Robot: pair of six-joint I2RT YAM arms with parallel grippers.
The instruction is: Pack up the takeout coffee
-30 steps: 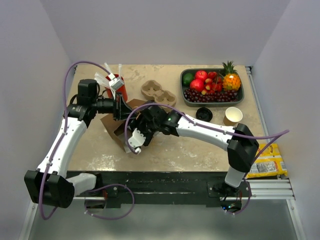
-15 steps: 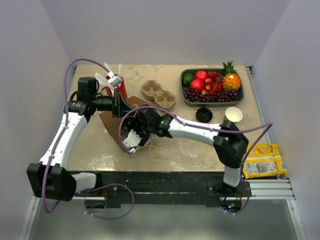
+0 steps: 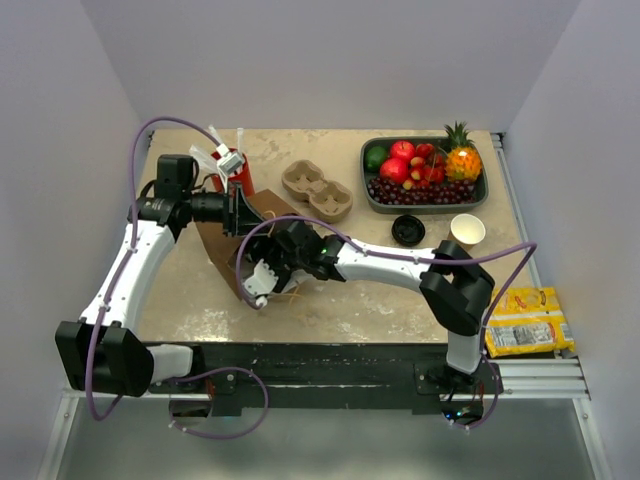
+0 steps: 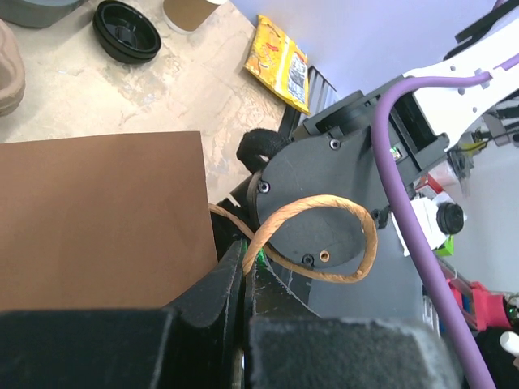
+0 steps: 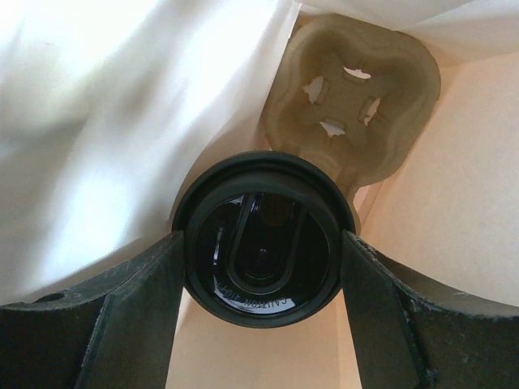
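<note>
The right pincer [image 5: 261, 271] is holding the coffee [image 5: 259, 231]. Its two fingers are standing wide apart and are pressing on opposite sides of the black lid [image 5: 261, 203]. The lid is showing as a full circle in the wrist view, so the cup's long axis is running straight away from the pincer, and the paper body is hiding behind the lid.

Just beyond the cup, toward the upper right of that view, a moulded carrier [image 5: 357, 89] is lying inside the bag [image 5: 454, 211]. One pocket with a cross-shaped cut is showing. The lid is overlapping the near edge of the carrier. I cannot tell whether the cup is already sitting in a second pocket underneath or is hanging above it.

I judge that the coming move is depending on this: the cup is needing to go down along its own axis into the near pocket, not sideways.

The left pincer [image 4: 243, 271] is fully closed on the twine handle of the bag and is keeping the mouth open. In the top view the bag is standing on the worktop [image 3: 400, 300] between the two arms, with the right pincer inside it.
</note>
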